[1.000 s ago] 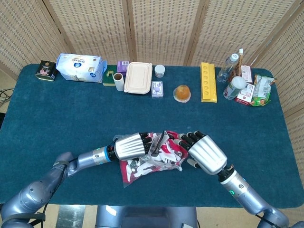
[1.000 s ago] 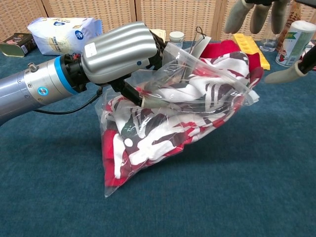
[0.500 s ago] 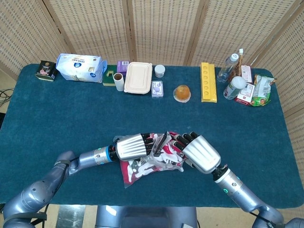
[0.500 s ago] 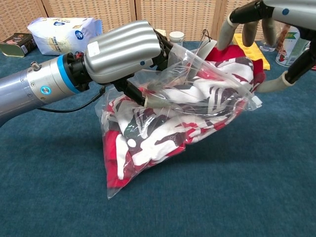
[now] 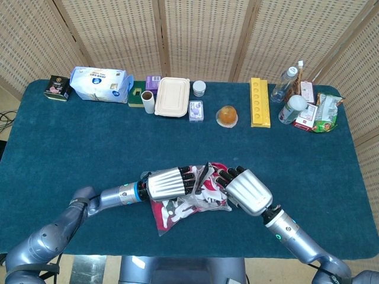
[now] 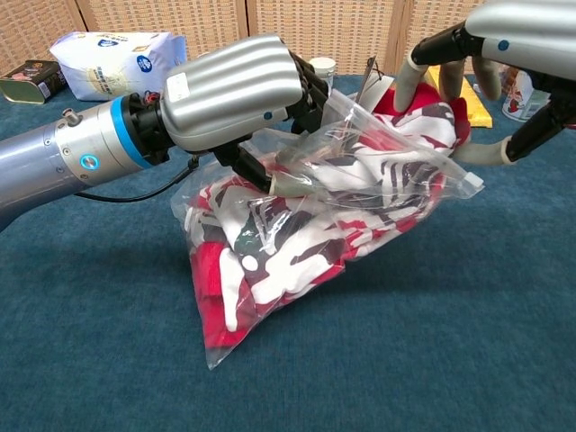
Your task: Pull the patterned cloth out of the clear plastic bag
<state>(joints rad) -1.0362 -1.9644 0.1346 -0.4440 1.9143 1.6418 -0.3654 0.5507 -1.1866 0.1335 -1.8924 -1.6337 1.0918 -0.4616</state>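
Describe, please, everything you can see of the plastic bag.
The bag is clear, crinkled film with a zip strip at its open mouth, stuffed with red, white and black cloth. It hangs tilted, mouth up, bottom corner near the table. The left hand grips its upper edge; the right hand reaches its mouth.

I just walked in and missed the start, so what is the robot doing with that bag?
The robot is working a red, white and black patterned cloth into a clear plastic bag. Its left hand grips the bag near its open end and holds it raised off the blue table. Its right hand reaches to the bag's mouth, fingers touching the cloth's exposed red edge. Whether they have gripped it is unclear. Nearly all of the cloth is inside the bag.
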